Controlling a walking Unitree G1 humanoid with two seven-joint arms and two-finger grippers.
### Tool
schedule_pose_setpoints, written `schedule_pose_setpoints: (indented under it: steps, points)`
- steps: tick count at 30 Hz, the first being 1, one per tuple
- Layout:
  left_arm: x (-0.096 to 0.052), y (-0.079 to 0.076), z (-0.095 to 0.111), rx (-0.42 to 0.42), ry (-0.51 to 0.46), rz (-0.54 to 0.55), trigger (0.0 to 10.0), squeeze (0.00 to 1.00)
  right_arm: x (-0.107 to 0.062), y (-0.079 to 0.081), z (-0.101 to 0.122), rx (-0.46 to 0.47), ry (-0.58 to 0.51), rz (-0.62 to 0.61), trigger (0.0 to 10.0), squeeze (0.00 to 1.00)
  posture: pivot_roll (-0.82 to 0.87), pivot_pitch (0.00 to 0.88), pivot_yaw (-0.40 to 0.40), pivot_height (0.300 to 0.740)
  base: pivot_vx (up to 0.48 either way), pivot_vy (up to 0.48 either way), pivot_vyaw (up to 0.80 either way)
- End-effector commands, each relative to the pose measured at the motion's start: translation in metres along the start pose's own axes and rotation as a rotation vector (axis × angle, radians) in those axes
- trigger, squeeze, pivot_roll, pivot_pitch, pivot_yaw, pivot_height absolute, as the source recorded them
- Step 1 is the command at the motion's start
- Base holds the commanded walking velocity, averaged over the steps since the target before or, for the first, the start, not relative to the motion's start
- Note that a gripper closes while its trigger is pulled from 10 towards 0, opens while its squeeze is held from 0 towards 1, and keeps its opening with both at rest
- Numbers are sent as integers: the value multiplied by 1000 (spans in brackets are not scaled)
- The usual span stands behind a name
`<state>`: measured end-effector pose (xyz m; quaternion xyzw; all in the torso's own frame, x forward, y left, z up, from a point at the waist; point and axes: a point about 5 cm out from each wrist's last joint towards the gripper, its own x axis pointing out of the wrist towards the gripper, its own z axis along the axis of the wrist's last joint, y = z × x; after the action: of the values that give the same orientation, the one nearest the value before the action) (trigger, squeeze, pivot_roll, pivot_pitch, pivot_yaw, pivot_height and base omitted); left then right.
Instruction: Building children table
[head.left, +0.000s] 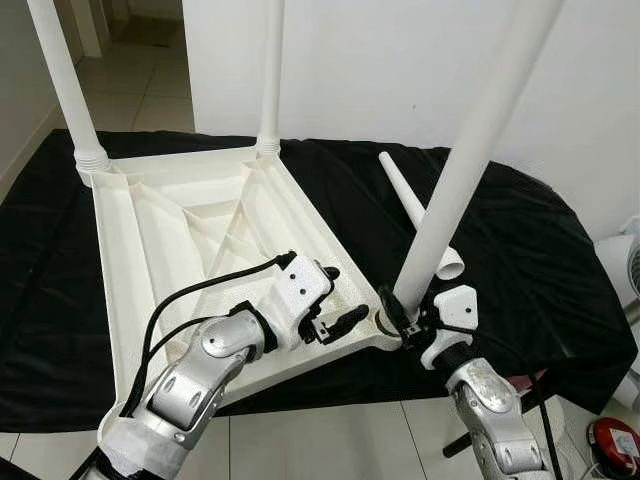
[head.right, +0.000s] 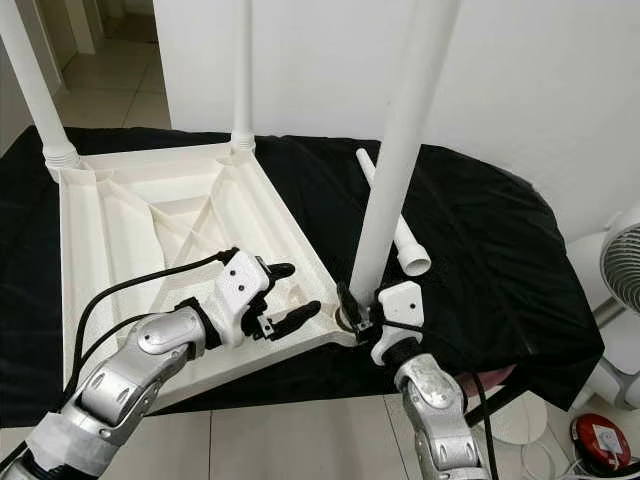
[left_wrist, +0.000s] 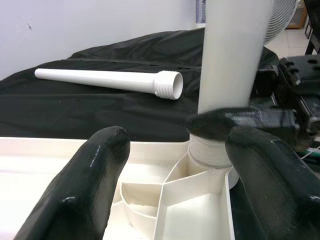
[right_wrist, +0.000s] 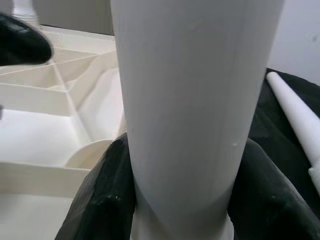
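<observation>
On the black cloth (head.left: 520, 260) over tiled floor (head.left: 330, 440), against a white wall (head.left: 400, 60), your tabletop (head.left: 190, 250) lies upside down. Your right gripper (head.left: 400, 318) clamps the near-corner leg (head.left: 470, 160); your left gripper (head.left: 335, 300) hovers open beside it. A spare leg (head.left: 415, 210) lies behind.

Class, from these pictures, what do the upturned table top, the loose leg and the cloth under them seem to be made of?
Table top: likely moulded plastic, cream, slightly glossy, with ribs underneath. Loose leg: likely the same plastic, a smooth hollow tube with a threaded end. Cloth: black fabric, matte, with soft folds and a draped edge.
</observation>
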<state>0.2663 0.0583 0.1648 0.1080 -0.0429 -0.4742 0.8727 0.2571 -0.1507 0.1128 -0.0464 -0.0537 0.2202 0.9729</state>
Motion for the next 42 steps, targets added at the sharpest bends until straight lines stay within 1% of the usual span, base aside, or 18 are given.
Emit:
schedule_pose_setpoints:
  steps: [1,3,10,12,14,15,17,18,20,28,30,33,35,38,39,42]
  points:
    - [0,-1,2,6,0,7,10000,0,-8,4,-18,24,93,48,10000,0,-3,0,-93,740,0,0,0]
    - [1,-1,3,7,1,6,10000,0,-10,8,-18,32,88,90,10000,0,-6,0,-91,740,0,0,0]
    - [2,-1,4,9,-1,2,10000,0,-10,8,-18,46,81,121,10000,0,-8,0,-85,740,0,0,0]
    - [2,-1,5,12,-2,2,10000,0,-10,7,-21,65,90,132,10000,0,-8,0,-85,740,0,0,0]
    - [2,-1,5,12,-2,2,10000,0,-10,7,-21,65,90,132,10000,0,-8,0,-85,740,0,0,0]
    - [2,-1,5,12,-2,1,10000,0,-10,6,-23,82,100,134,10000,0,-9,0,-83,740,0,0,0]
    - [3,0,6,18,-3,1,10000,0,-9,2,-31,128,133,111,10000,0,-8,0,-84,740,0,0,0]
    - [3,0,6,18,-3,1,10000,0,-9,2,-31,128,133,111,10000,0,-8,0,-84,740,0,0,0]
    - [3,1,7,20,-5,1,10000,0,-8,-1,-33,172,141,87,10000,0,-7,0,-82,740,0,0,0]
    - [2,1,7,21,-5,2,10000,0,-6,-2,-36,212,168,68,10000,0,-4,0,-84,740,0,0,0]
    - [2,1,7,21,-5,3,10000,0,-3,-3,-38,234,188,45,10000,0,-4,0,-84,740,0,0,0]
    - [2,1,8,20,-6,3,10000,0,-2,-4,-38,238,196,37,10000,0,-4,0,-84,740,0,0,0]
    - [3,1,8,21,-6,4,10000,0,2,-4,-40,259,236,14,10000,0,-4,0,-84,740,0,0,0]
    - [3,1,8,21,-6,4,10000,0,3,-4,-41,269,246,7,10000,0,-2,0,-86,740,0,0,0]
    - [2,1,8,21,-6,5,10000,0,5,-6,-42,301,265,-20,10000,0,-2,0,-86,740,0,0,0]
    - [2,1,8,22,-5,5,10000,0,7,-6,-42,326,267,-35,10000,0,0,0,-88,740,0,0,0]
